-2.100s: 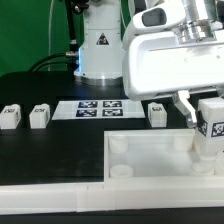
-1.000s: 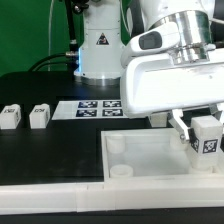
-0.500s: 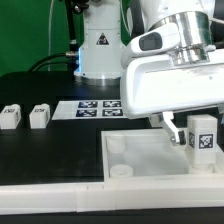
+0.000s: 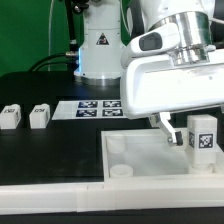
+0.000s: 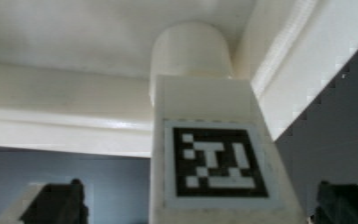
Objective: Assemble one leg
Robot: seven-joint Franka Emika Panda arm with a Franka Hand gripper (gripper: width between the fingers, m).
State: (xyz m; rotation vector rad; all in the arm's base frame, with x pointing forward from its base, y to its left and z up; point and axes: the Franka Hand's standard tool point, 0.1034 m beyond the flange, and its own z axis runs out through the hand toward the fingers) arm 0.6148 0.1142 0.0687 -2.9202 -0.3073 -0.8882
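Observation:
The leg, a small white post with a black-and-white tag, stands upright at the near corner of the large white tray-like top, at the exterior view's right. My gripper is open around the leg. One finger stands clear of the leg with a gap between them; the other finger is out of view. In the wrist view the leg sits between the two dark fingertips with space on both sides. Its rounded end points into the corner of the top.
Two more legs lie on the black table at the exterior view's left. The marker board lies behind the top. A long white bar runs along the front. The robot base stands at the back.
My gripper lowered the leg a little onto the top's corner, then its fingers opened and let the leg go. The leg stays upright.

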